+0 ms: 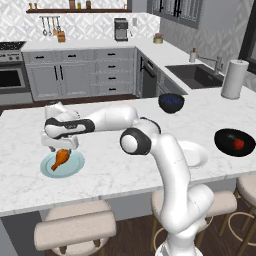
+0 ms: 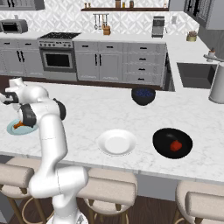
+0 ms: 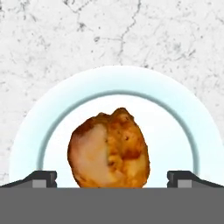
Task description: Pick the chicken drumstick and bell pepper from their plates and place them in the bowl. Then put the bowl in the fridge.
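Marble counter (image 1: 115, 165), drumstick (image 3: 109, 148) on teal plate (image 3: 26, 144), claw (image 3: 111, 178) spread wide, pepper (image 1: 238, 144) on black plate (image 1: 222, 137)

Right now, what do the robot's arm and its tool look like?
The arm is made of glossy white rounded segments with dark grey-black joints, one with a round white cap. The tool has a white body and two small dark finger tips. I cannot make out any cables or markings.
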